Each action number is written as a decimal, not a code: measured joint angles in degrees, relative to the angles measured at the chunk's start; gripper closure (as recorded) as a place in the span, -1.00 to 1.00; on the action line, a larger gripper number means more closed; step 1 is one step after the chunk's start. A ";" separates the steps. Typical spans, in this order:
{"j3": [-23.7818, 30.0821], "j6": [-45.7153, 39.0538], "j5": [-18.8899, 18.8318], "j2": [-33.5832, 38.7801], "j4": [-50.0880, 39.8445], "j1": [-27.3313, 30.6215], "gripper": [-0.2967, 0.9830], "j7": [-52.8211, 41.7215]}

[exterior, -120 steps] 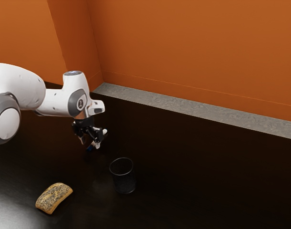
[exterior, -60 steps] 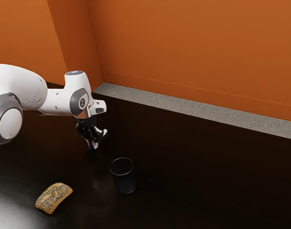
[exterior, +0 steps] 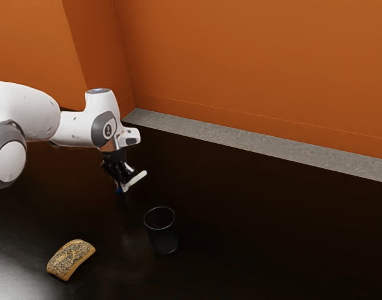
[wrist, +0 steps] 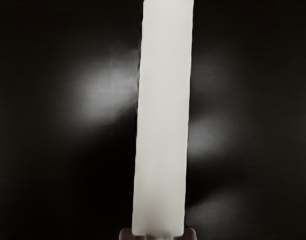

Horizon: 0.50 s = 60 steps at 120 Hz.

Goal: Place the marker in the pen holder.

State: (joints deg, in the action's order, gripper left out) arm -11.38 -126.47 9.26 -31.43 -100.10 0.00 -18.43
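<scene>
At the tip of the gripper, one marker is pinched between both fingertips. Its white length projects toward the exterior view's right; its blue end sits beside the fingertips. Quantities: marker, one; pen holder, one, upright, apart from the marker; bread piece, one, flat on the table.

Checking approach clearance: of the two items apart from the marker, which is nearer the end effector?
The black pen holder, upright with an open round rim. The seeded bread lies farther off, toward the exterior view's left.
</scene>
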 joint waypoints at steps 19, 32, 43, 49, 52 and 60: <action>-0.33 4.10 -1.24 5.53 0.21 -1.07 0.68 0.49; -0.41 10.49 -2.97 11.84 0.62 -2.15 0.69 1.06; -0.20 19.58 -6.19 15.03 3.70 -4.87 0.69 2.12; -0.09 25.07 -7.87 15.44 5.18 -6.42 0.69 2.80; -0.07 27.78 -8.71 15.52 5.71 -7.44 0.69 3.20; 0.00 34.52 -10.90 15.54 6.48 -10.09 0.69 4.36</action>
State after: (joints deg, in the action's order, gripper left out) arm -11.38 -91.95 -1.63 -15.90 -93.62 -10.09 -14.07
